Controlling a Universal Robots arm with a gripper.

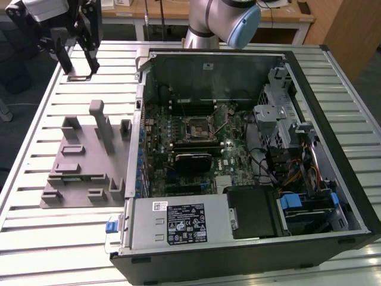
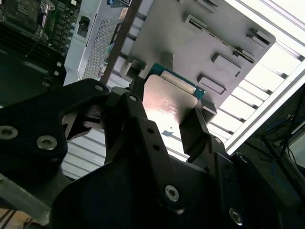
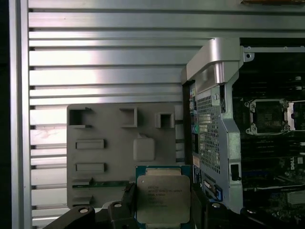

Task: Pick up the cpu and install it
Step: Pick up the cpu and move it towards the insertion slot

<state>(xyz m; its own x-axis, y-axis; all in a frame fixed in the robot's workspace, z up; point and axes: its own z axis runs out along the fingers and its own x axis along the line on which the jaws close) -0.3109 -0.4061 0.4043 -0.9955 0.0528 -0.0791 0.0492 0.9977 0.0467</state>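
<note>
The cpu, a flat square chip with a silvery top and a green-edged rim, sits clamped between my gripper's two black fingers. In the second wrist view the cpu shows its shiny top, with the gripper shut on its two opposite edges. In the exterior view the gripper hangs at the far left, above the slatted table, with the cpu at its tips. It is well apart from the open square socket on the motherboard, also visible in the first wrist view.
An open computer case lies on the slatted metal table. A grey fixture plate with raised holders sits at the case's left in the exterior view, below the gripper. The arm's base stands behind the case.
</note>
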